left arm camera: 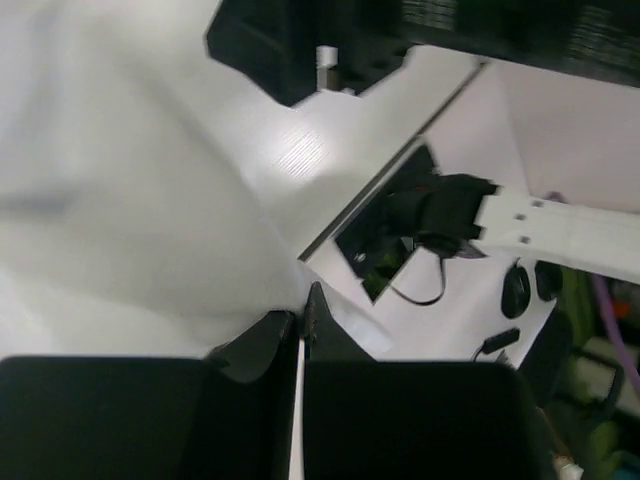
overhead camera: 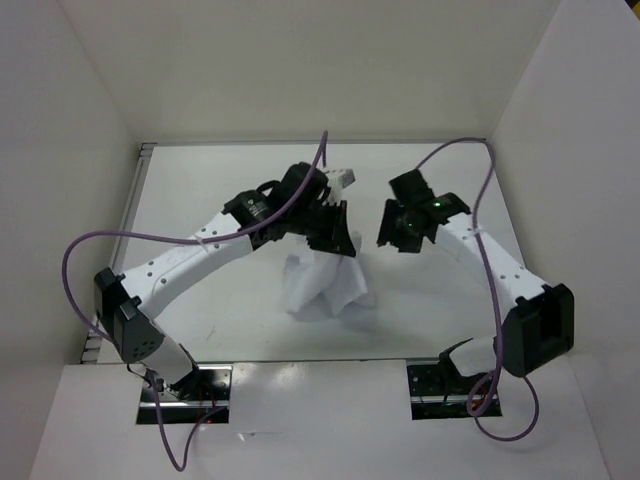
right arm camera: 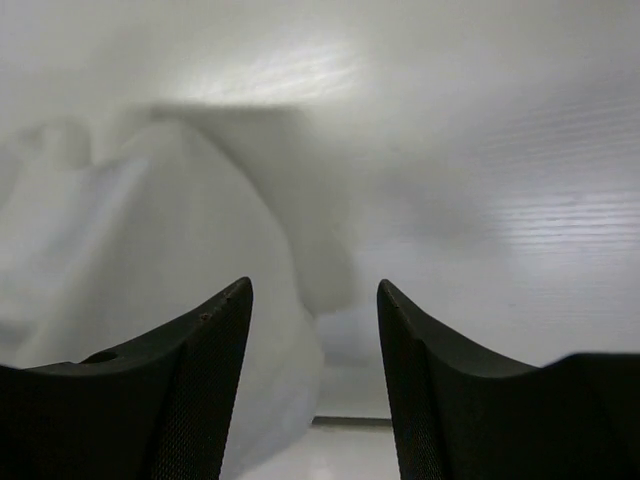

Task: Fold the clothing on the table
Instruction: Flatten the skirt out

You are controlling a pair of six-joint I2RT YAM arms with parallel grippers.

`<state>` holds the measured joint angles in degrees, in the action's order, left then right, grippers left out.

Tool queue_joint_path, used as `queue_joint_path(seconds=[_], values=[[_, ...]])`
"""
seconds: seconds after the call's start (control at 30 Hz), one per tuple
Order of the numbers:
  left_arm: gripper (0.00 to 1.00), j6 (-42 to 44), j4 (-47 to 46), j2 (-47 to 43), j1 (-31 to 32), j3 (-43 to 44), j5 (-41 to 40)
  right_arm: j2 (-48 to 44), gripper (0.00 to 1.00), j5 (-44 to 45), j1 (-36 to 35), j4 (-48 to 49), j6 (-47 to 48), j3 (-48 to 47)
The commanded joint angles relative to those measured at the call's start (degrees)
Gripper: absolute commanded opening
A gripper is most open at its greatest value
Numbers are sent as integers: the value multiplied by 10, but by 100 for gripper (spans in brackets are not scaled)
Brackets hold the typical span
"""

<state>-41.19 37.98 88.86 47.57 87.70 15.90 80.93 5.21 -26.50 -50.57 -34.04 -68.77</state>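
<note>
Left claw (overhead camera: 337,238) is clamped on the clothing (overhead camera: 324,284). Right claw (overhead camera: 388,226) has its jaws apart, nothing between them.

Top view: the clothing is bunched near the middle of the surface (overhead camera: 220,300). Its top is gathered up at the left claw and the rest drapes down in a crumpled heap that touches the surface. The right claw sits just to the right of the left one, angled toward the cloth and not touching it. This view can't resolve the pinch itself.

Left wrist fills that in. The left claw (left arm camera: 300,322) has its fingers together, with a thin white sliver of fabric running between them. The clothing (left arm camera: 120,200) spreads out to the left of the tips, blurred. Past it is bare surface (left arm camera: 305,155) and its edge strip.

Right wrist: the right claw (right arm camera: 315,292) shows a wide gap between both fingers. The clothing (right arm camera: 130,230) is a soft mound ahead and to the left, partly behind the left finger. Through the gap I mostly see shadow and the surface (right arm camera: 500,150). Whether the left finger brushes the cloth, can't tell from here.
</note>
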Motion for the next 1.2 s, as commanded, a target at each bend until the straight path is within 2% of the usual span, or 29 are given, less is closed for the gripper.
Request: queue_joint_path(seconds=[0.0, 0.07, 0.17, 0.4, 0.43, 0.57, 0.63, 0.7, 0.77, 0.93, 1.07, 1.17], values=[[0, 113, 14, 29, 2, 117, 82, -78, 58, 38, 77, 4, -10, -12], [0, 127, 21, 18, -3, 149, 91, -98, 58, 52, 100, 9, -4, -18], [0, 132, -32, -39, -20, 103, 140, -126, 58, 59, 120, 14, 1, -18], [0, 97, -95, -170, -64, -186, 98, -99, 58, 20, 128, 21, 6, -7], [0, 86, -85, -177, -71, -246, 90, -93, 58, 13, 128, 27, 6, -7], [0, 22, -29, -190, -71, -377, 65, -62, 57, -23, 128, 21, 33, -7], [0, -11, -16, -196, -71, -415, 65, -46, 56, -40, 117, 0, 41, -12], [0, -27, 10, -196, -71, -446, 40, -30, 54, -60, 107, -16, 50, -12], [0, -35, 19, -185, -64, -446, 13, -10, 54, -85, 87, -30, 50, 13], [0, -73, 32, -148, -59, -439, -41, 14, 47, -109, 75, -42, 55, 75], [0, -79, 0, -93, -59, -439, -45, 40, 47, -163, 51, -42, 85, 89], [0, -79, -13, -57, -59, -432, -45, 65, 47, -163, 24, -27, 85, 95]])
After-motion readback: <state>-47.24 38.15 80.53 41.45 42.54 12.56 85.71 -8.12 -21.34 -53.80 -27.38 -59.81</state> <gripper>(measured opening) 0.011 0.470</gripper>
